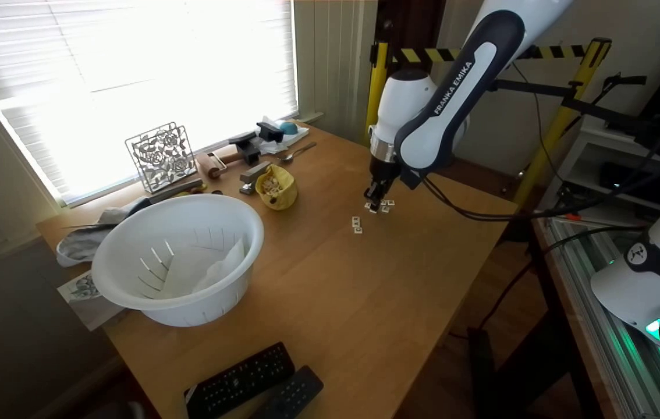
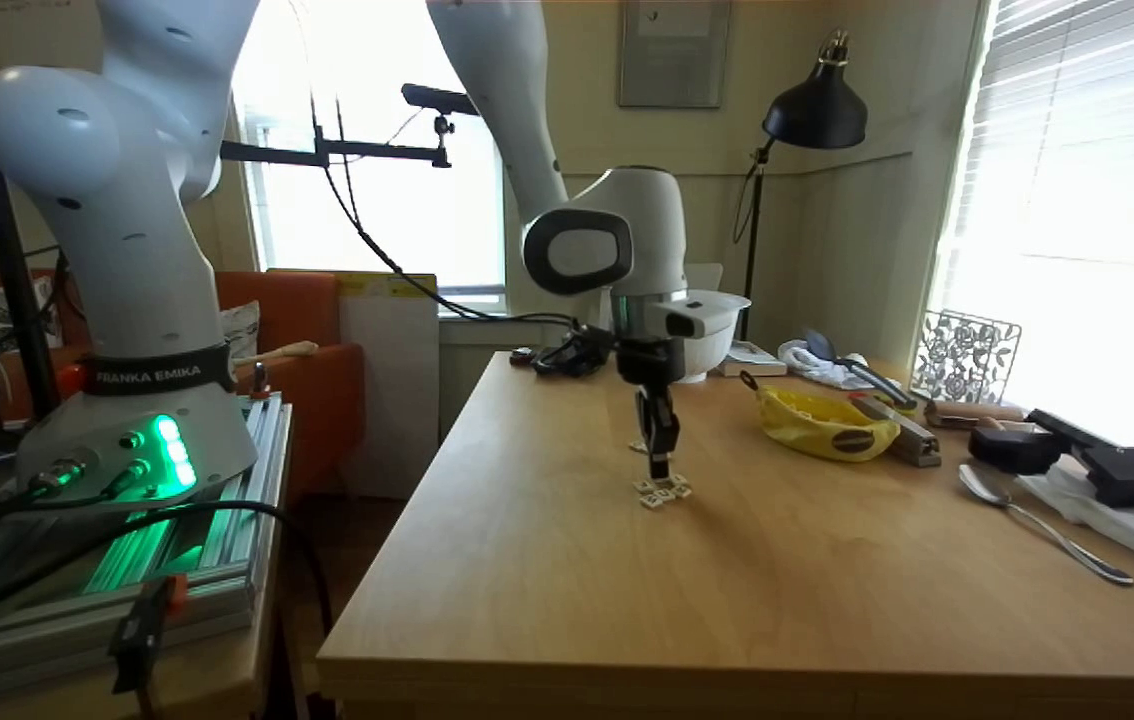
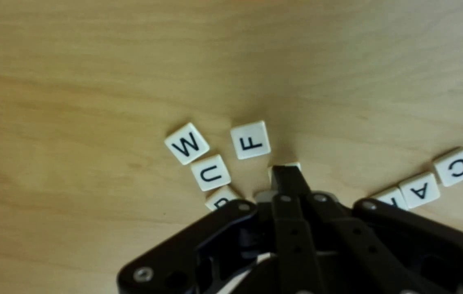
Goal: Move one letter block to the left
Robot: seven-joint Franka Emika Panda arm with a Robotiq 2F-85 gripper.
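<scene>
found one round white plastic bowl (image 1: 208,309) holding white sheet (image 1: 227,266), one yellow pouch (image 1: 284,199) holding pale pieces (image 1: 272,186). counted at least eight square cream tiles (image 3: 250,140). noted black pincer (image 2: 661,468) narrowed.

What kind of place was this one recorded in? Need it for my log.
Probably a living area in a home, though a home office is possible. An orange upholstered seat, a black lamp and window blinds all look domestic.
</scene>
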